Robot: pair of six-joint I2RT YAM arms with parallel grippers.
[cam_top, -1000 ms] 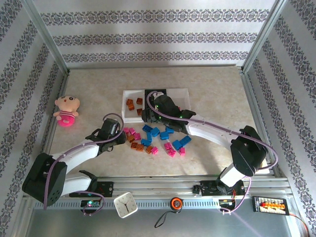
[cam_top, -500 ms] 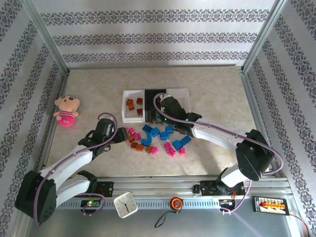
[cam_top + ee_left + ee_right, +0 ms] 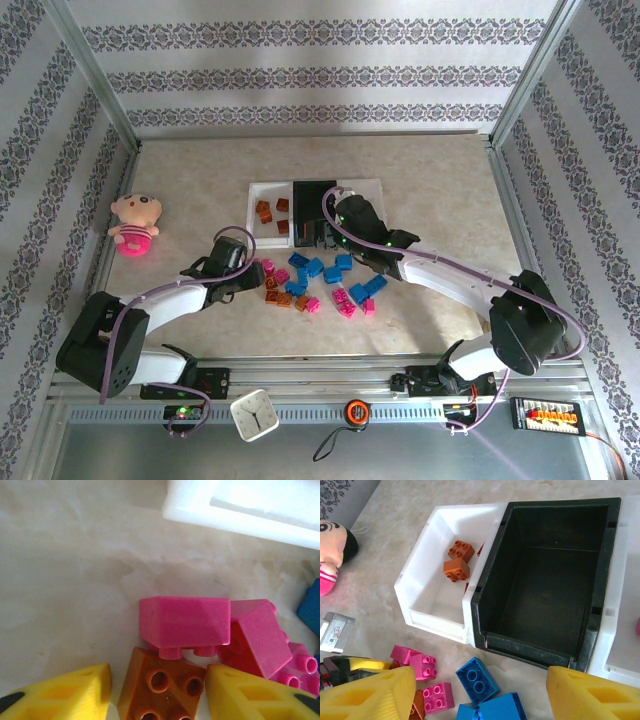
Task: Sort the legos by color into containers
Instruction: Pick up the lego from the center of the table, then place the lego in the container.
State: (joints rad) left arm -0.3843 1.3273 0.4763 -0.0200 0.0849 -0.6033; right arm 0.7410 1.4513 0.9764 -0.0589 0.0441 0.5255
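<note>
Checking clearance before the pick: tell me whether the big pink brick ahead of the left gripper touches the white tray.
Apart. The left wrist view shows a band of bare table between the pink brick and the white tray.

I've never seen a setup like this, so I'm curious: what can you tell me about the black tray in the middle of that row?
The black tray is a rectangular, open-topped bin of matte, plastic-looking material, with upright walls, a thick rim and small notches along its sides. It sits flat on the table, pressed between the left white tray, which holds orange-brown bricks, and the right white tray. Nothing lies in it.
</note>
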